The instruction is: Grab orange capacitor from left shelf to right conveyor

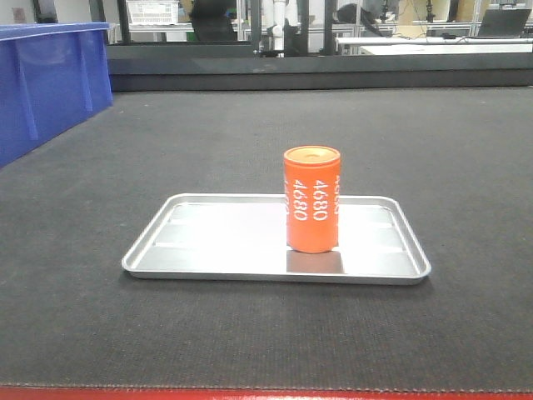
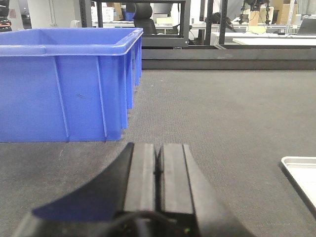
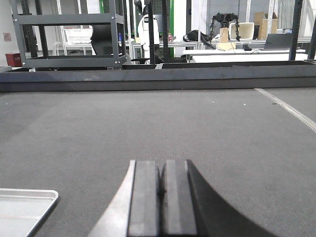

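Observation:
The orange capacitor (image 1: 312,198) stands upright on a small shallow steel tray (image 1: 208,258) that lies on the dark textured conveyor belt (image 1: 266,133). The belt's red frame (image 1: 266,393) shows at the bottom edge. My left gripper (image 2: 158,147) is shut and empty, low over the belt, left of the tray's corner (image 2: 302,173). My right gripper (image 3: 161,163) is shut and empty, low over the belt, right of the tray's corner (image 3: 24,205). Neither gripper shows in the front view. The left shelf is out of view.
A blue plastic bin (image 1: 46,83) stands on the belt at the far left, and it fills the left of the left wrist view (image 2: 66,84). A dark frame rail (image 1: 333,71) runs along the belt's far side. A dark metal cart (image 3: 69,39) and tables stand beyond.

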Motion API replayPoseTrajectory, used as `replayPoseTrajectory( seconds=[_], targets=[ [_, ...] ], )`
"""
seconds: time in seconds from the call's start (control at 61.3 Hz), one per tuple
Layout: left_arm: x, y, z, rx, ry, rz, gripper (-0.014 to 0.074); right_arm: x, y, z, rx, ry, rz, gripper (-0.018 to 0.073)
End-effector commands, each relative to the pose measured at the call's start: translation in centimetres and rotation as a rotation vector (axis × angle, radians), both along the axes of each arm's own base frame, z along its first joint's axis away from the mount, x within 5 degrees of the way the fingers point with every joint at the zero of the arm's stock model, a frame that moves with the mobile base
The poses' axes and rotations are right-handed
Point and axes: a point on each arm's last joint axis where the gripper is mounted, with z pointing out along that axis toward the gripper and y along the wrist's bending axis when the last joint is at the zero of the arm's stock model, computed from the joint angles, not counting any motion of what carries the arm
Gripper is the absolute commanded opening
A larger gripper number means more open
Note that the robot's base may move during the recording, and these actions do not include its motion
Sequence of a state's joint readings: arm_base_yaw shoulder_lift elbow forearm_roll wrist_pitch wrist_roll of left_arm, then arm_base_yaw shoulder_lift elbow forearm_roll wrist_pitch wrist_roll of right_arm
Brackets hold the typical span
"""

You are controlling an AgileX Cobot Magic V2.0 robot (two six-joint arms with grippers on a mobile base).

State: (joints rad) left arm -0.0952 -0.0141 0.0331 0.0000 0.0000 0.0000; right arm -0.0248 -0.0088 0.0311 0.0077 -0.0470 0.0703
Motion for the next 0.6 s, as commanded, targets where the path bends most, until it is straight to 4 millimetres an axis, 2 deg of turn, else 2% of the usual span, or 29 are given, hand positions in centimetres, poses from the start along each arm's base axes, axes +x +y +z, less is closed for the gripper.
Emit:
replayPoseTrajectory(
  seconds=[0.0, 0.587],
  targets=[
    [-0.04, -0.01, 1.02, -0.02, -0.086, -0.004, -0.0105, -0.33, -0.03, 0.93, -0.032, -0.116, -0.012, 0.005],
    [-0.04, -0.01, 1.02, -0.014, -0.087, -0.003, -0.0105, -0.32, -0.03, 0.91, -0.033, -0.114, -0.012, 0.005]
  ],
)
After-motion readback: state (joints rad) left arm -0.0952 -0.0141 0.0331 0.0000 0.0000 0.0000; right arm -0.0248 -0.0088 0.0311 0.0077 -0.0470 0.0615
